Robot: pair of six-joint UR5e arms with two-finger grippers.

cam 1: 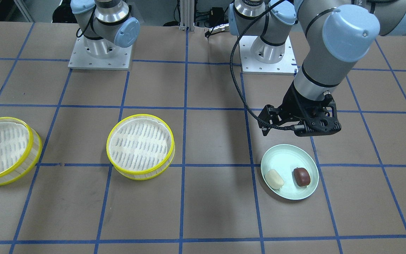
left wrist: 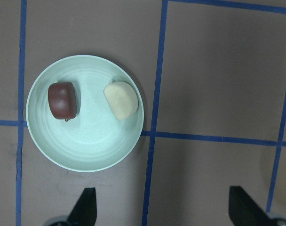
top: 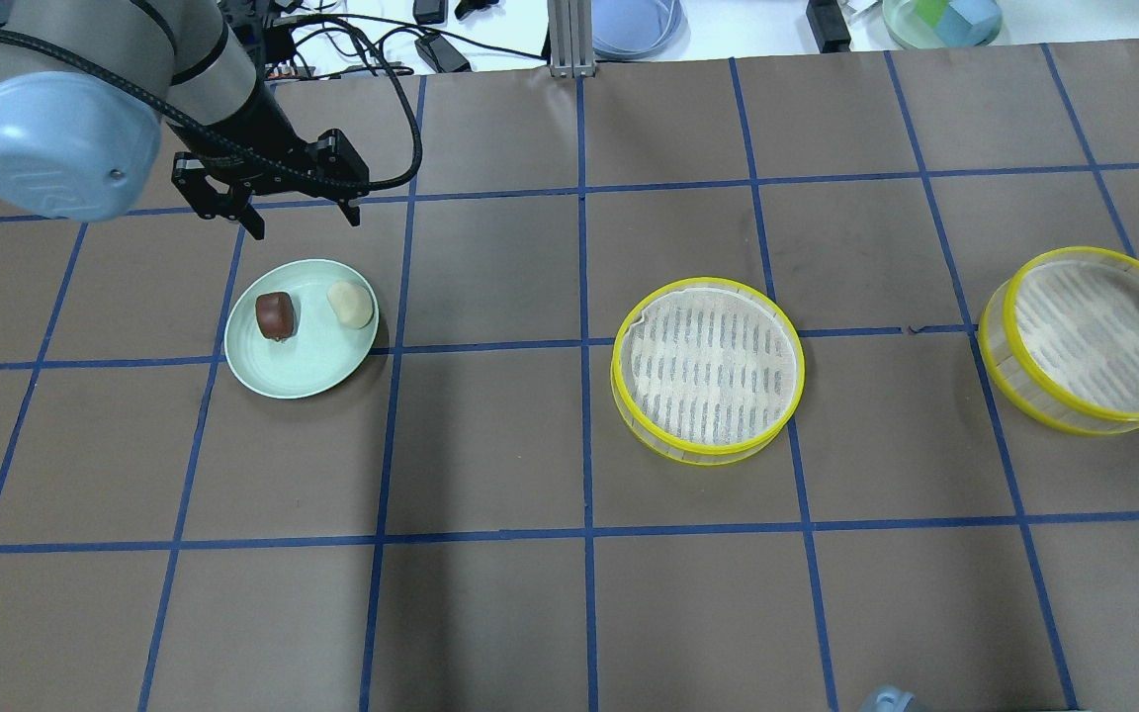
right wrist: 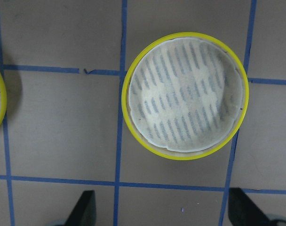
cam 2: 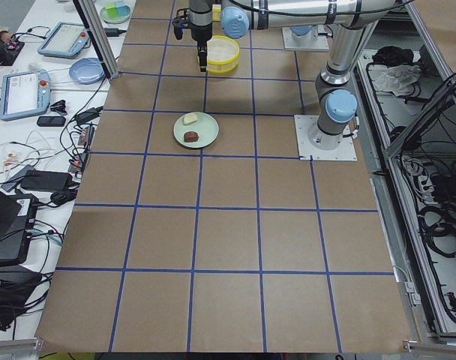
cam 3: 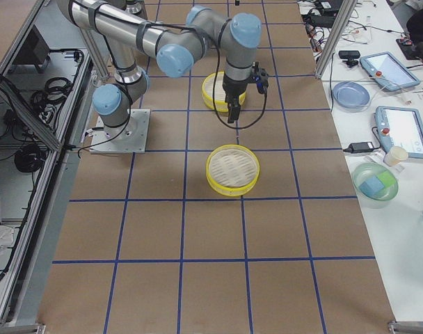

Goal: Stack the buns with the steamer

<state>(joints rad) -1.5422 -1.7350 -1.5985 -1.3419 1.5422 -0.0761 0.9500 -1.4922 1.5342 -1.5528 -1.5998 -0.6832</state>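
Left end effector (top: pixel 305 223) hanging high above the bench (top: pixel 569 593), near the green plate (top: pixel 303 374) but not straight over it. In the wrist view the plate lies ahead of the fingertips (left wrist: pixel 86 207) and off to one side. Those fingertips are spread wide, nothing between them, touching nothing.

On the plate, both buns sit side by side in the half away from the robot, close together but apart. The brown bun (top: pixel 275 314) is toward the robot's left. The cream bun (top: pixel 351 304) is toward the middle of the bench, right up by the rim.

Over to the other side now: two yellow-rimmed steamers, each lined with a pale cloth. The middle steamer (top: pixel 708 371) stands well apart from the plate. The end steamer (top: pixel 1094 336) is further along, at the robot's right end of the bench.

Right end effector (right wrist: pixel 164 209) is raised over that end steamer, fingers parted wide, gripping nothing. The steamer sits square in its wrist view, with the other one's yellow rim just peeking in at the edge
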